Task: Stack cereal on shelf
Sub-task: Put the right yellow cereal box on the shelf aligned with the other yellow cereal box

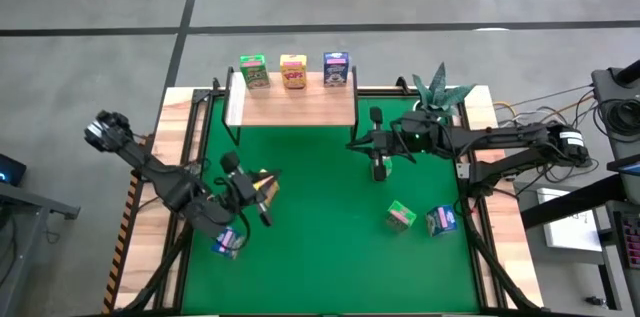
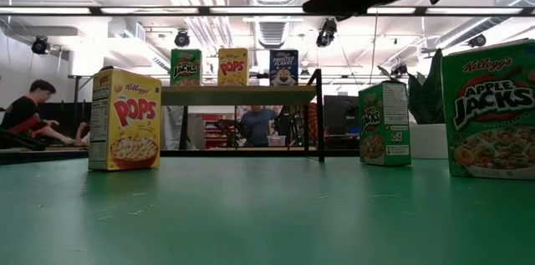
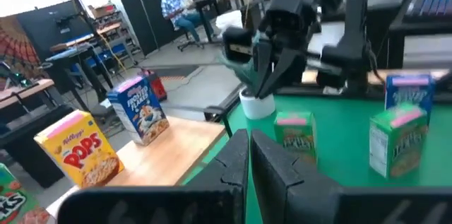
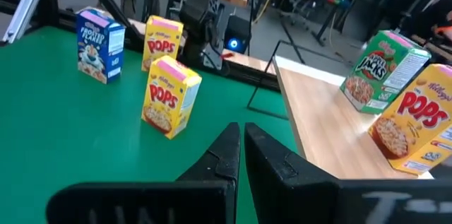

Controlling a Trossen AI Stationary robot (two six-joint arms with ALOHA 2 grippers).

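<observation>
The shelf (image 1: 290,102) stands at the mat's far edge with a green (image 1: 253,70), a yellow (image 1: 293,70) and a blue cereal box (image 1: 337,69) upright on its plank. My left gripper (image 1: 240,182) hovers over the mat's left part beside yellow boxes (image 1: 265,187); its fingers (image 3: 247,153) are shut and empty. A blue box (image 1: 228,242) stands nearer the front. My right gripper (image 1: 378,162) hangs over the mat just right of the shelf, shut (image 4: 240,143) and empty. A green box (image 1: 401,217) and a blue box (image 1: 441,220) stand on the right.
A potted plant (image 1: 440,92) sits at the far right corner behind my right arm. The green mat's middle (image 1: 320,217) is bare. In the right wrist view two Pops boxes (image 4: 169,97) and a Frosted Flakes box (image 4: 99,44) stand upright. People sit in the room beyond (image 2: 29,110).
</observation>
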